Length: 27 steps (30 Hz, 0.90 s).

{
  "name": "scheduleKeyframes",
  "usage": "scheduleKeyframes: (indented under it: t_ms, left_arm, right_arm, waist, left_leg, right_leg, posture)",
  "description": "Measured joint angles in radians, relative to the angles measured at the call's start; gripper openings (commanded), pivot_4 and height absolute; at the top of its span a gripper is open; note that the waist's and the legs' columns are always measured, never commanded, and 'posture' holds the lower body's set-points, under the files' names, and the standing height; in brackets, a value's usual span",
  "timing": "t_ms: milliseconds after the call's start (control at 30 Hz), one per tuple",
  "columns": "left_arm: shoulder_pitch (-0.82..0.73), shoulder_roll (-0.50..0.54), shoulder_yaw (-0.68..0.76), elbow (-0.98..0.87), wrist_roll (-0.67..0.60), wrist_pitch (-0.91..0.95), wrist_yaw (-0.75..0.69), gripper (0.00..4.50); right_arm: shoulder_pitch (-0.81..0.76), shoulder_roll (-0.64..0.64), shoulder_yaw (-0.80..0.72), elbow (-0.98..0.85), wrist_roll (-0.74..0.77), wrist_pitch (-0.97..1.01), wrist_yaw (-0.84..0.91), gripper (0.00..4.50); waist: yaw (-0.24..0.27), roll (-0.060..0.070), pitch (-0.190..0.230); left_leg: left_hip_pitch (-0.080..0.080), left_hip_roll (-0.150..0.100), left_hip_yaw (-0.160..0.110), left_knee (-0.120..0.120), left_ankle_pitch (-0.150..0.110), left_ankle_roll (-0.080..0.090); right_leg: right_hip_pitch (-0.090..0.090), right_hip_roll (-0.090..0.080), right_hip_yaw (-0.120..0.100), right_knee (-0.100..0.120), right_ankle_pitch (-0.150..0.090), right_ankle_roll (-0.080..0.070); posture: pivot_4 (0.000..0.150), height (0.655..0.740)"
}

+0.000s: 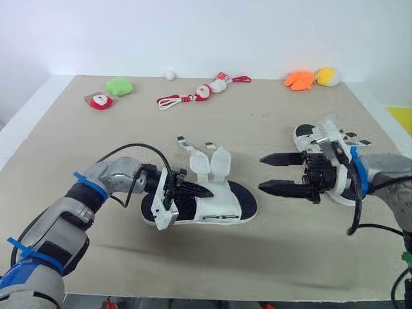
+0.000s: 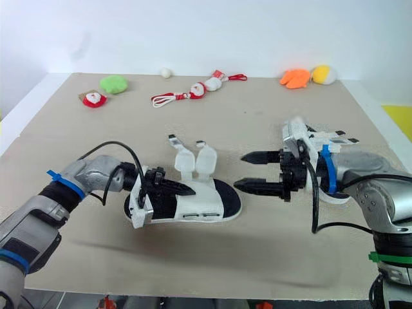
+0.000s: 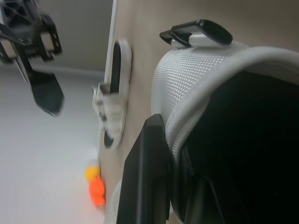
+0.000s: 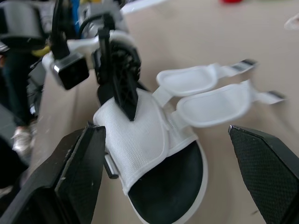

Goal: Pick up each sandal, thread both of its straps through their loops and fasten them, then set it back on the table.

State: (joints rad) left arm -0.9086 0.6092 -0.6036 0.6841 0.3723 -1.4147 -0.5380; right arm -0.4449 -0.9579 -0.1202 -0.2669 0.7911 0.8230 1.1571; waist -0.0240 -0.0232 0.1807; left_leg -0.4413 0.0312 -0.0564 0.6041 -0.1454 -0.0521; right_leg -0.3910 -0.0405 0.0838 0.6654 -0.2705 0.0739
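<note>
Low in mid-frame, left claw (image 1: 205,190) grips the sandal (image 1: 238,203) by its white upper; right claw (image 1: 262,172), just right, gapes open.

Nothing legible anywhere: no words, brands, numbers or signs on the left sandal (image 1: 222,205), the right sandal (image 1: 306,134), the table (image 1: 270,96) or the toys (image 1: 119,85) at its far edge.
</note>
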Motion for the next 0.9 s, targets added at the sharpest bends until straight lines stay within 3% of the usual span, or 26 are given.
scheduleKeyframes:
  t_ms: [633,767,900]
  left_arm:
    - [-0.054,-0.007,0.023,0.13,0.088,-0.106,0.03,0.07]
    - [-0.048,-0.01,0.023,0.13,0.089,-0.07,0.028,1.38]
    - [-0.045,-0.007,0.023,0.127,0.088,-0.05,0.028,3.38]
  right_arm:
    - [0.046,-0.007,0.041,-0.024,-0.068,-0.043,0.027,4.5]
    - [0.046,0.005,0.049,-0.024,-0.073,-0.043,0.017,4.5]
    - [0.046,0.008,0.049,-0.024,-0.078,-0.043,0.016,4.5]
  waist:
    - [0.001,0.0,0.0]
    - [0.001,0.0,0.0]
    - [0.001,0.0,0.0]
  left_leg:
    - [0.0,0.0,0.0,0.001,0.001,0.0]
    - [0.0,0.0,0.0,0.001,0.001,0.0]
    - [0.0,0.0,0.0,0.001,0.001,0.0]
  right_leg:
    - [0.0,0.0,0.0,0.0,0.001,0.002]
    - [0.001,0.0,0.0,0.0,0.001,0.002]
    - [0.001,0.0,0.0,0.0,0.001,0.002]
  posture:
    - [0.15,0.74]
    - [0.15,0.74]
    - [0.15,0.74]
